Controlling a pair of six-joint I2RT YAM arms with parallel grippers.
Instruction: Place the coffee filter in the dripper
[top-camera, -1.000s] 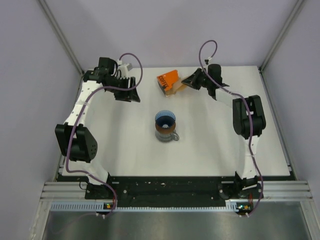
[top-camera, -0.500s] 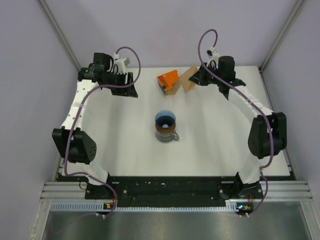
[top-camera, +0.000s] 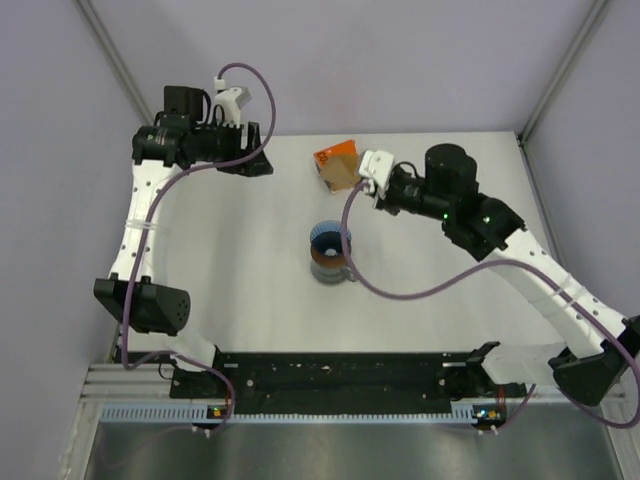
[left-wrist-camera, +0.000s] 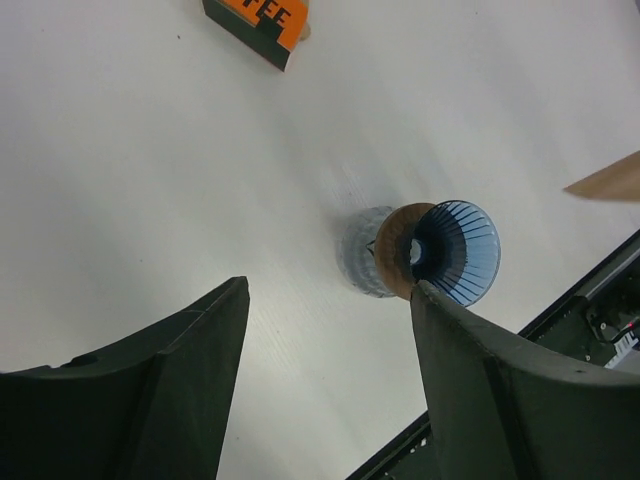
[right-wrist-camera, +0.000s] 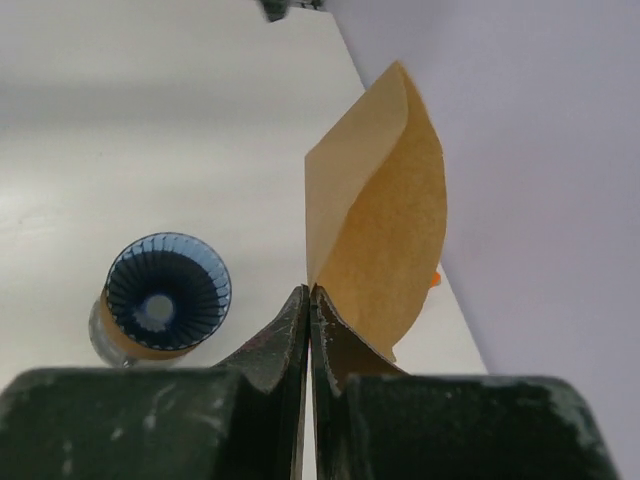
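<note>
The coffee filter (right-wrist-camera: 385, 210) is a tan paper cone, and my right gripper (right-wrist-camera: 310, 290) is shut on its lower seam and holds it in the air. In the top view the filter (top-camera: 343, 178) hangs in front of the orange box, behind the dripper (top-camera: 330, 240). The dripper (right-wrist-camera: 168, 290) is a blue ribbed cone with nothing inside it, standing on a brown ring over a grey pitcher (top-camera: 333, 272). My left gripper (left-wrist-camera: 330, 288) is open and holds nothing, raised at the back left (top-camera: 255, 163); its view looks down at the dripper (left-wrist-camera: 455, 250).
An orange box (top-camera: 333, 154) lies at the back of the white table (top-camera: 230, 290), just behind the filter. The brown ring (left-wrist-camera: 395, 250) sits under the dripper's rim. Purple cables loop from both arms. Pale lavender walls close in the back and sides.
My right arm has lifted the filter away from the orange box and swung over toward the dripper. My left arm has risen.
</note>
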